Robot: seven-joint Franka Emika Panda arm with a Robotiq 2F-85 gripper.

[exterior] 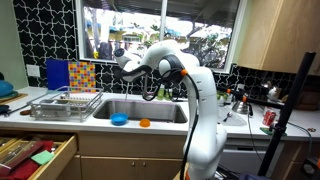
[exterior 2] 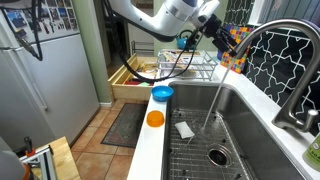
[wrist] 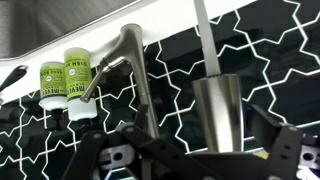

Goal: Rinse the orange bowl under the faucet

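Note:
The orange bowl (exterior: 145, 123) (exterior 2: 155, 118) sits upright on the front counter edge of the sink, next to a blue bowl (exterior: 119, 120) (exterior 2: 162, 94). The silver gooseneck faucet (exterior 2: 272, 48) arches over the basin, and a thin stream of water falls from its spout. My gripper (exterior: 150, 88) (exterior 2: 227, 47) is up at the spout end, far above the orange bowl. In the wrist view the spout head (wrist: 215, 105) stands between the fingers of my gripper (wrist: 205, 152), which are spread and hold nothing.
A wire dish rack (exterior: 65, 104) stands on the counter beside the sink. A metal grid (exterior 2: 215, 150) and a small white item (exterior 2: 185, 129) lie in the basin. Two green-labelled bottles (wrist: 65, 80) stand by the tiled wall. A drawer (exterior: 40, 155) is pulled open below the counter.

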